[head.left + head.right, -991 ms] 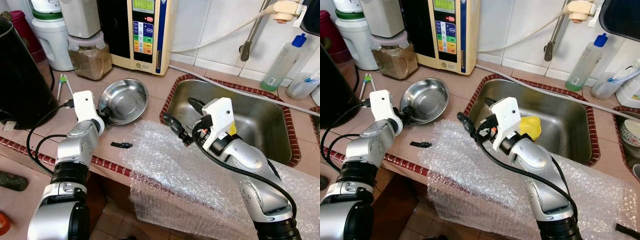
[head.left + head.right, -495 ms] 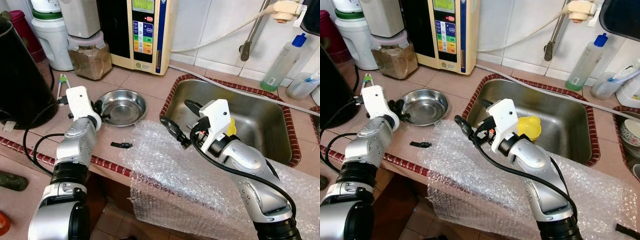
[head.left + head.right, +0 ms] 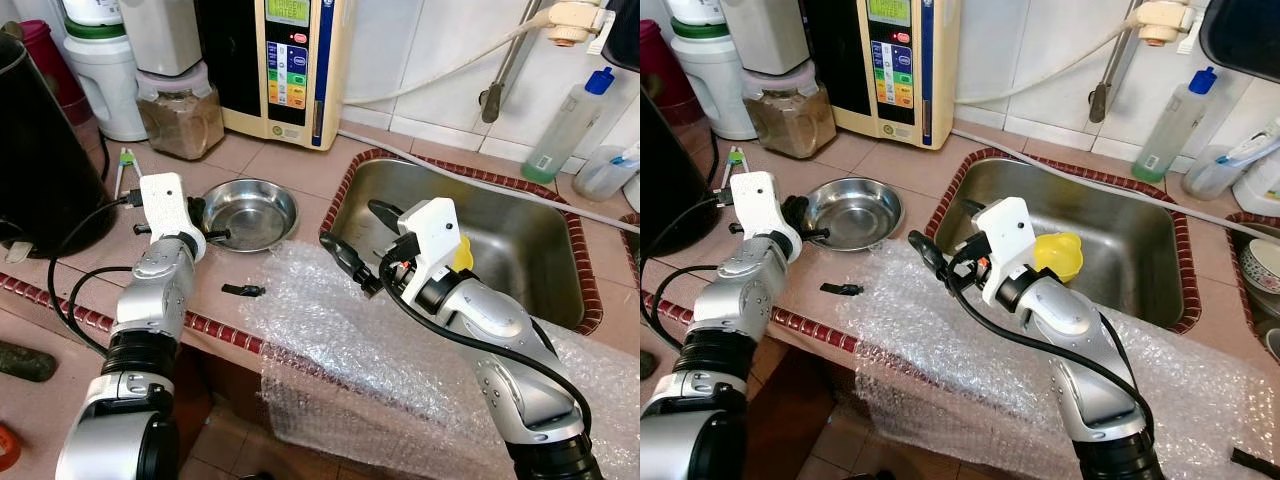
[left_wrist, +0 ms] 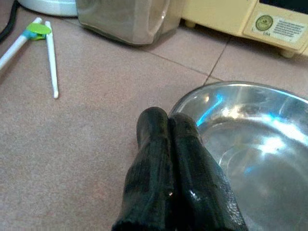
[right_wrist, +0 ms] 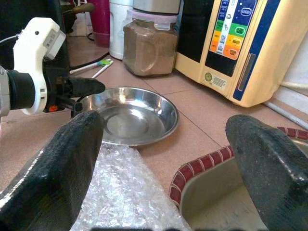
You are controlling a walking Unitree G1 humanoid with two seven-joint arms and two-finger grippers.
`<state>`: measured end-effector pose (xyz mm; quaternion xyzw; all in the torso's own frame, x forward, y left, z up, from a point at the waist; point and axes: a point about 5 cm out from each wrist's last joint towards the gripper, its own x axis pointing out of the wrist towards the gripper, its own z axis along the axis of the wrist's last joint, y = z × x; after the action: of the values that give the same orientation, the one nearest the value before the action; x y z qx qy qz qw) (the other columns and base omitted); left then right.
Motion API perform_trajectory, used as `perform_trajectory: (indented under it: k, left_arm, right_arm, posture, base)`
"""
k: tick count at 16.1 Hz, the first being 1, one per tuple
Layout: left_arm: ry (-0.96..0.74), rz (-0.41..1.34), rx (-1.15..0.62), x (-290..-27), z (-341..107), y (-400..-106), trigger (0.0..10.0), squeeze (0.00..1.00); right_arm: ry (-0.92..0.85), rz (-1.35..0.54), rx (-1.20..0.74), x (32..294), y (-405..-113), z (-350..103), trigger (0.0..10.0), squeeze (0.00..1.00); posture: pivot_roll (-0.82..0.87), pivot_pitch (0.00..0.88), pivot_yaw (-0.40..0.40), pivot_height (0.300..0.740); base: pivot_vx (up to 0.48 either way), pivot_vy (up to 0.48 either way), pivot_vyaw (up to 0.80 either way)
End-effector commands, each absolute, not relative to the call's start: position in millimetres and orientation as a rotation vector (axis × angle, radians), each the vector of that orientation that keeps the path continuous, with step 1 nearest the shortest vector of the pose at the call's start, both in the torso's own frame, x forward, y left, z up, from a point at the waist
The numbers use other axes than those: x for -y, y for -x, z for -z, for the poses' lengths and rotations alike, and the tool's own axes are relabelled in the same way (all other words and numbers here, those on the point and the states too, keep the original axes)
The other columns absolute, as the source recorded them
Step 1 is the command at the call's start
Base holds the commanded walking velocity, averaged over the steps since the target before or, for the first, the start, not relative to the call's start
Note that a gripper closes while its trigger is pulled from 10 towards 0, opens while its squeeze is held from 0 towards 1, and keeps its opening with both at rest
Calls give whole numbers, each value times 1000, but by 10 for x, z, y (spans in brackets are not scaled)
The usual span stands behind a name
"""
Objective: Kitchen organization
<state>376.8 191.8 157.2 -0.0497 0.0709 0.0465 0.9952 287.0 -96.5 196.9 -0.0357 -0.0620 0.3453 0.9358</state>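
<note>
Steel bowl (image 3: 250,211) sits flat on the tiled counter (image 3: 290,165), left of the sink (image 3: 520,240). Left gripper (image 4: 168,126), fingers pressed together, rests at its left rim; right gripper (image 3: 350,245) hovers spread.

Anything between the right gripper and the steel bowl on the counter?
Nothing solid. The right gripper, fingers open, faces the round stainless steel bowl across the bubble wrap sheet's edge; the left gripper sits at the bowl's left rim.
</note>
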Motion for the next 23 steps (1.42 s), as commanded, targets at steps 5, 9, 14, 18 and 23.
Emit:
perform_trajectory:
  k: [5,9,14,18,23]
  left_arm:
    - [63,-68,-221,-1915,-1445,-3721,0,0]
    - [90,-66,-259,-1923,-1372,-3694,0,0]
    - [141,-85,-170,-1905,-1498,-3731,0,0]
    - [141,-85,-170,-1905,-1498,-3731,0,0]
    - [141,-85,-170,-1905,-1498,-3731,0,0]
  right_arm:
    - [81,-701,127,989,-2893,-1993,10000,0]
    - [84,-703,125,982,-2891,-1990,10000,0]
    - [86,-694,123,985,-2893,-1979,10000,0]
    - [86,-694,123,985,-2893,-1979,10000,0]
    - [86,-694,123,985,-2893,-1979,10000,0]
  posture:
    - [4,71,-52,740]
    - [4,75,-51,740]
    - [3,79,-52,740]
    - [3,79,-52,740]
    - [3,79,-52,740]
  base:
    - [0,0,0]
    - [0,0,0]
    - [0,0,0]
    - [0,0,0]
    - [0,0,0]
